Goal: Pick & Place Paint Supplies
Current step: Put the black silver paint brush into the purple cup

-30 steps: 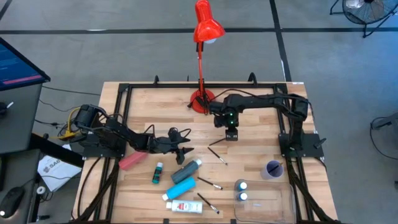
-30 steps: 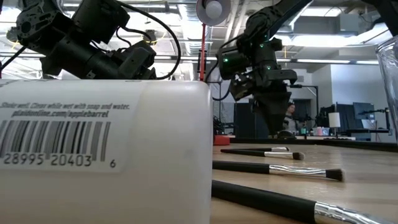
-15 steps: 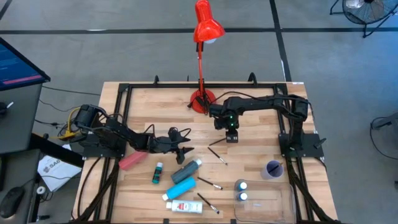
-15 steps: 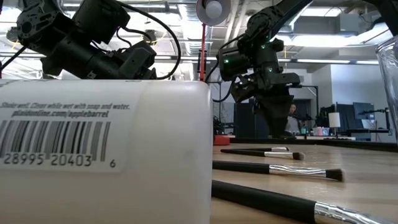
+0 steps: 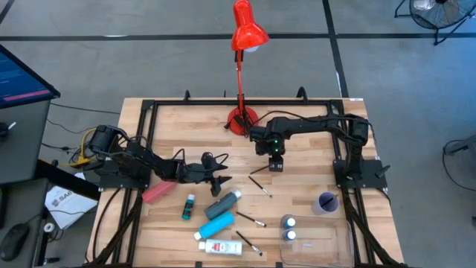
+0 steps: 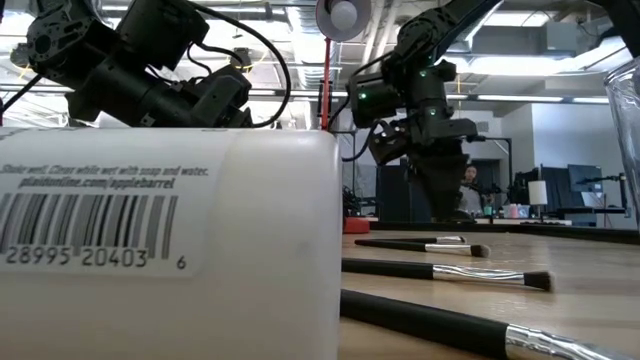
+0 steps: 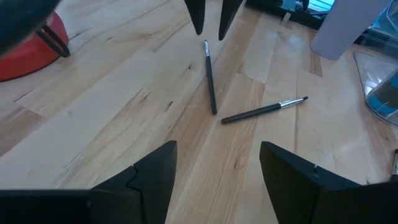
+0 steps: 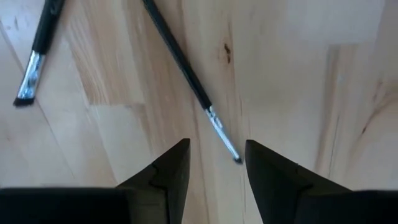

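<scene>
Roughly Ten Paint Supplies on the Table, Right Gripper Poised Over a Brush

Counted from above: four thin dark paintbrushes, two near the table's middle and two nearer the front edge. One of the middle pair, the upper brush [image 5: 258,170], lies just beside the second brush [image 5: 260,186]; the front pair are a short brush [image 5: 251,219] and another brush [image 5: 249,243]. One pink-red tube [image 5: 157,193] lies at the left, one small green bottle [image 5: 189,207] beside it, one teal bottle [image 5: 224,203] and one blue tube [image 5: 216,224] lie touching side by side, and one white tube [image 5: 219,246] sits near the front edge. Two white-capped bottles [image 5: 288,228] stand at the front right, by the lilac cup [image 5: 326,202] and the clear tray [image 5: 327,244].

The right gripper [image 5: 276,163] reaches in from the right, pointing down just above the upper brush [image 8: 189,79], its fingers [image 8: 166,171] parted with the bristle tip between them, holding nothing. The left gripper [image 5: 221,179] stretches low towards the middle, fingers [image 7: 149,174] spread wide and empty, above the teal bottle.

A red lamp [image 5: 243,33] stands at the table's far edge.
</scene>
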